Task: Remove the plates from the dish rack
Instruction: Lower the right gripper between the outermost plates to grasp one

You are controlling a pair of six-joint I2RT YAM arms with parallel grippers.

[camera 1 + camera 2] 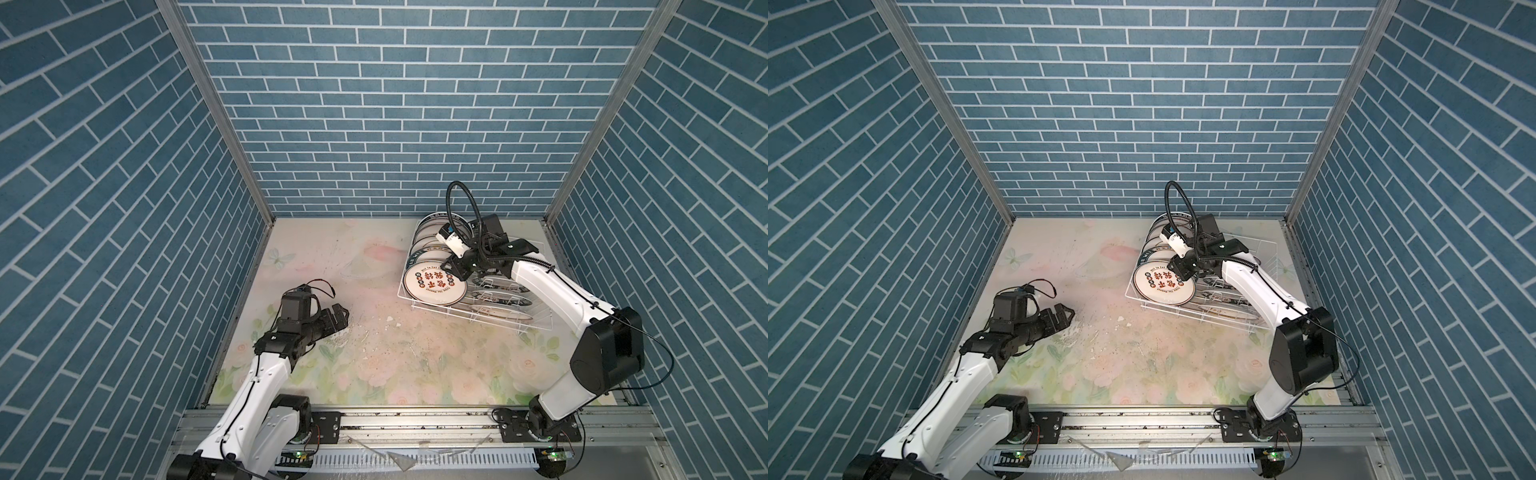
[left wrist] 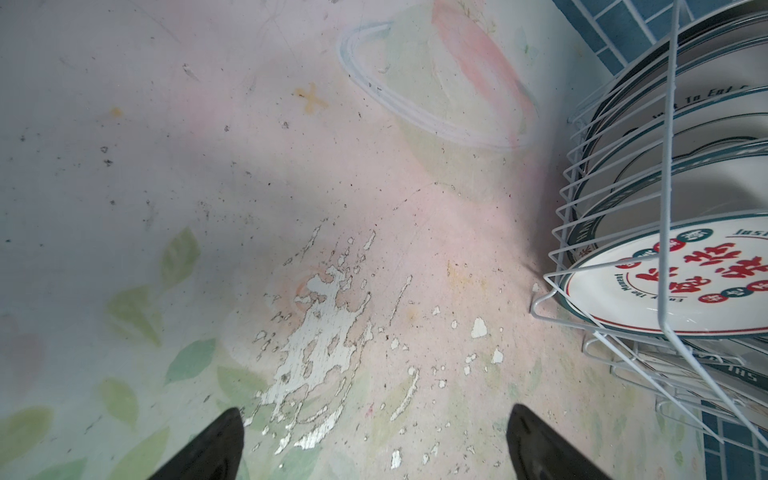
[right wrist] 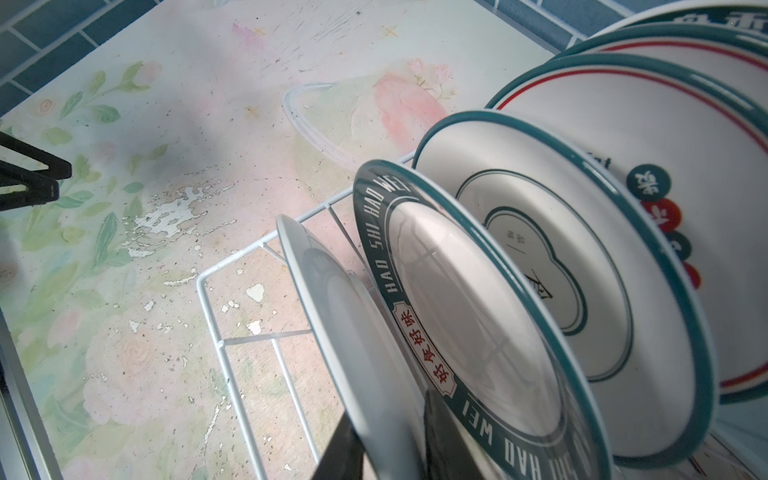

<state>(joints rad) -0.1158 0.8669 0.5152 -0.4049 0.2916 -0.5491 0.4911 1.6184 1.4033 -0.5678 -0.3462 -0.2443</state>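
The dish rack stands at the back right, holding several upright plates. The front plate is white with red characters and a green rim. My right gripper reaches over the rack onto this plate's upper edge. In the right wrist view the right gripper has one dark finger on each side of that plate's rim, closing on it. Behind it stands a plate with a dark green lettered rim. My left gripper hovers open and empty over the left of the table.
A second row of plates lies in the rack under my right forearm. The floral mat has a peeled white patch. Clear shards rest on the front rail. Blue brick walls close in the back and both sides.
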